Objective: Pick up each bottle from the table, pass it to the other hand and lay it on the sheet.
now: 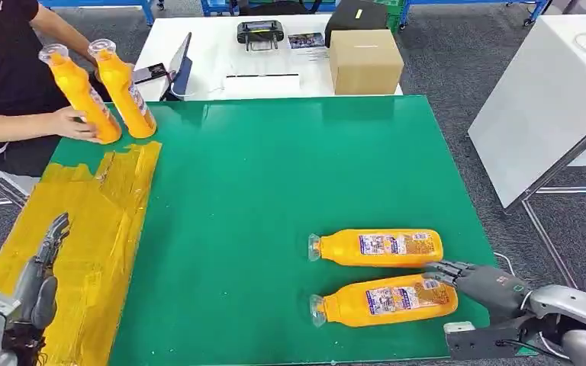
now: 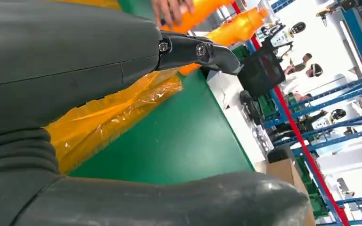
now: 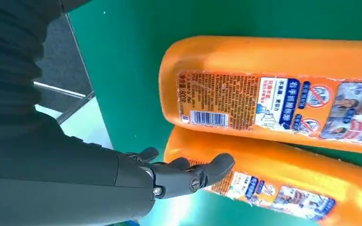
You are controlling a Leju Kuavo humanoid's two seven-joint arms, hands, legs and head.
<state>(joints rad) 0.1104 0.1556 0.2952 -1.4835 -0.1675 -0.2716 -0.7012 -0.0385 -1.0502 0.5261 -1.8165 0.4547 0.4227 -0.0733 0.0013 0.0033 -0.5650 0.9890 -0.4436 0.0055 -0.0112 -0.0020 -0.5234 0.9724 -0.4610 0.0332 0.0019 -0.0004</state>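
- Head view: four orange bottles in all. Two lie side by side on the green table, the nearer bottle and the farther bottle, necks pointing toward the yellow sheet. Two more bottles stand at the sheet's far corner, a person's hand on one. The right hand is released, fingers spread at the base end of the lying pair, holding nothing. The left hand hangs empty over the sheet, fingers loosely extended.
- Left wrist view: the left hand's fingers are apart above the crinkled sheet; nothing is in them.
- Right wrist view: the fingers hover at the nearer bottle's base, the two lying bottles almost touching. Risk: closing there could nudge the neighbour or roll the smooth bottle away.
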